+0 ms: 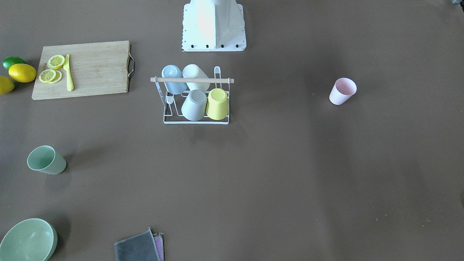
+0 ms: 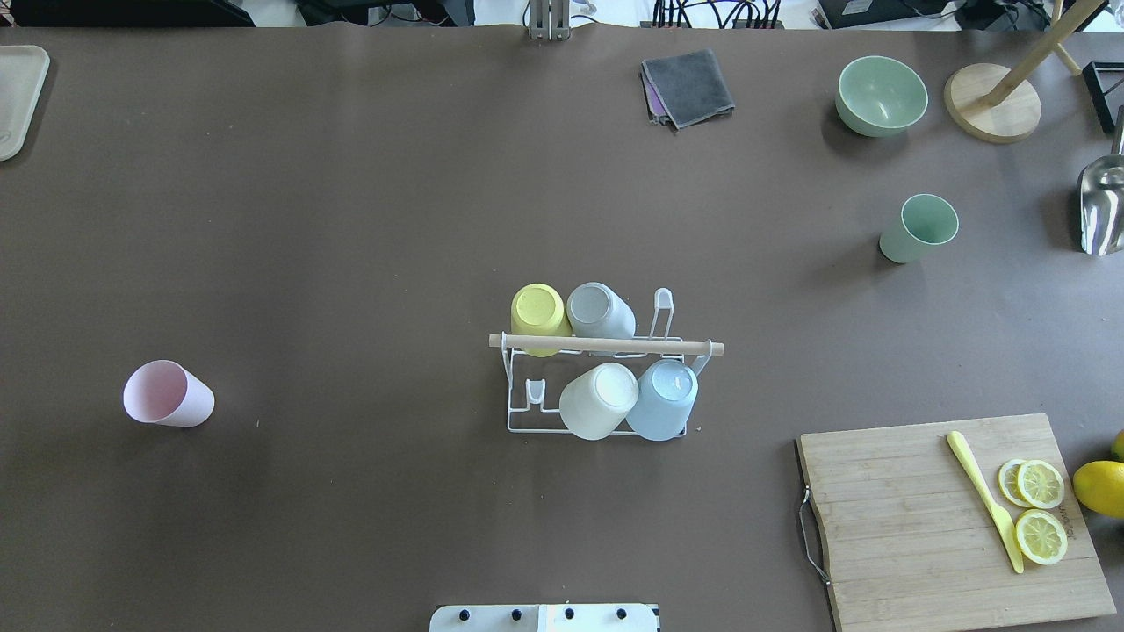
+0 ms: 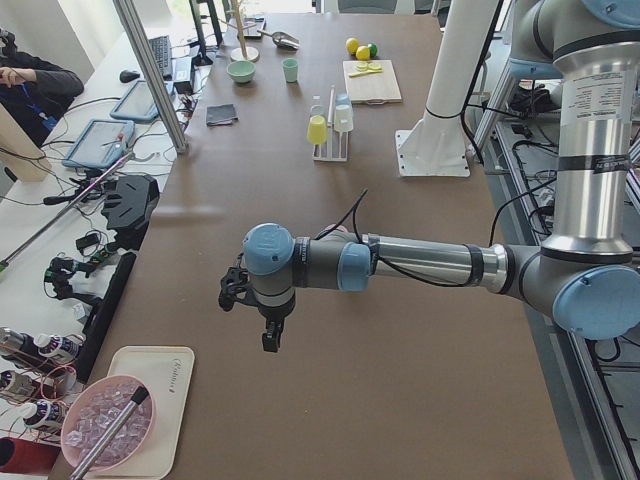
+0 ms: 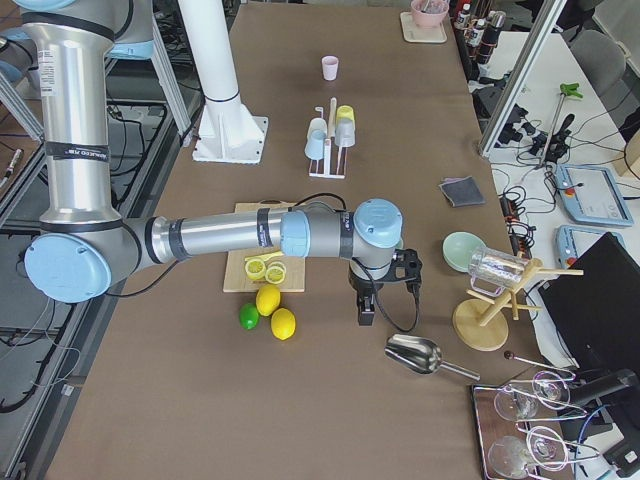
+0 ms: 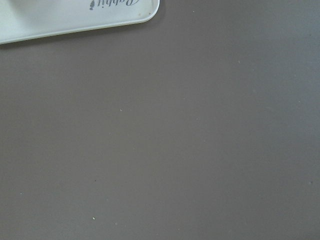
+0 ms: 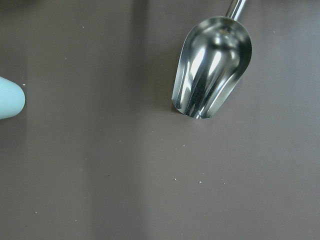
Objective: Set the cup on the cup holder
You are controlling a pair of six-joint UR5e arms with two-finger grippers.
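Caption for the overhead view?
Mid-task: cup holder carries four cups; pink cup and green cup stand loose either side.

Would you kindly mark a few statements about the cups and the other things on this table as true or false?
1. A yellow cup, grey cup, white cup and blue cup sit upside down on the cup holder. True.
2. The pink cup hangs on the holder. False: it stands on the table, well apart, on the robot's left side.
3. The green cup stands open end up. True.
4. The yellow knife lies in the green bowl. False: it lies on the cutting board, beside the lemon slices.
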